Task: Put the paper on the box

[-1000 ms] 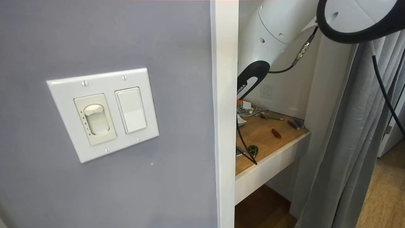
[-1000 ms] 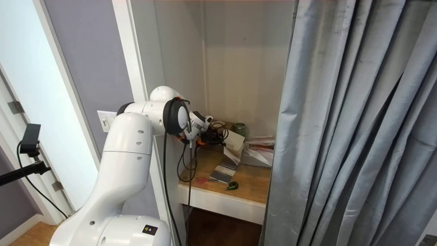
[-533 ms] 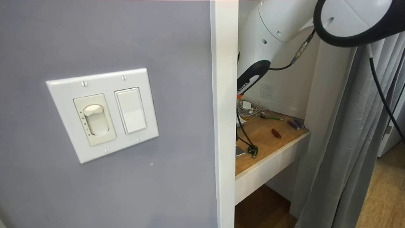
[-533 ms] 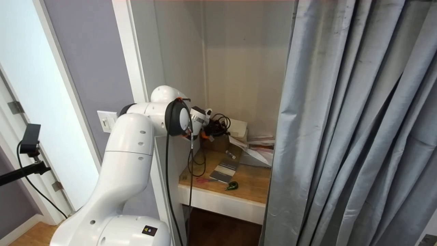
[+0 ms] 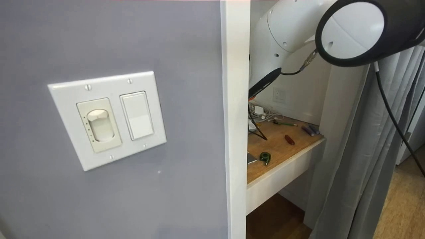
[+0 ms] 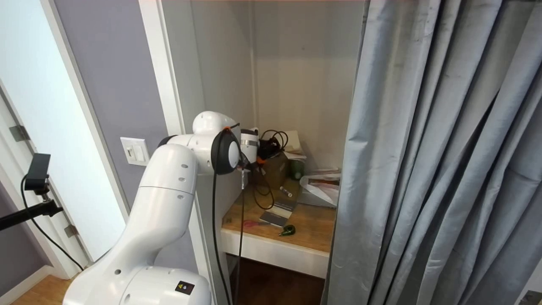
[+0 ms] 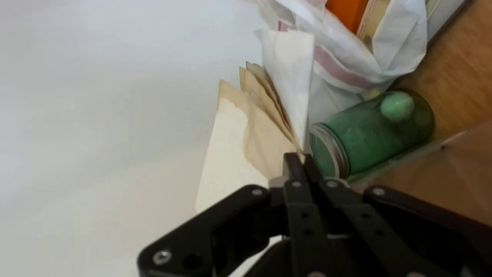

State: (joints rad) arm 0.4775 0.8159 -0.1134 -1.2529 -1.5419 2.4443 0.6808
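Note:
My gripper [image 7: 302,159] is shut on the cream and tan folded paper [image 7: 226,150], pinching its edge in the wrist view. A white folded sheet [image 7: 290,65] runs up to the fingertips as well. In an exterior view the paper [image 6: 293,140] is raised above the green jar, and the gripper [image 6: 271,149] appears above the brown cardboard box [image 6: 273,171]. The fingertips are hidden there. The box [image 7: 446,173] also shows at the right of the wrist view. The other exterior view hides gripper and box behind the door frame.
A green jar [image 6: 297,168] stands beside the box. A bin [image 6: 319,190] of papers is to its right. A booklet [image 6: 278,213], scissors [image 6: 254,223] and a green tape dispenser [image 6: 288,230] lie near the desk's front. A grey curtain [image 6: 402,161] hangs at the right.
The arm has lifted the gripper and the held paper upward from the desk. The box front and the jar now show below them. The hanging cable has risen too. The gripper stays shut.

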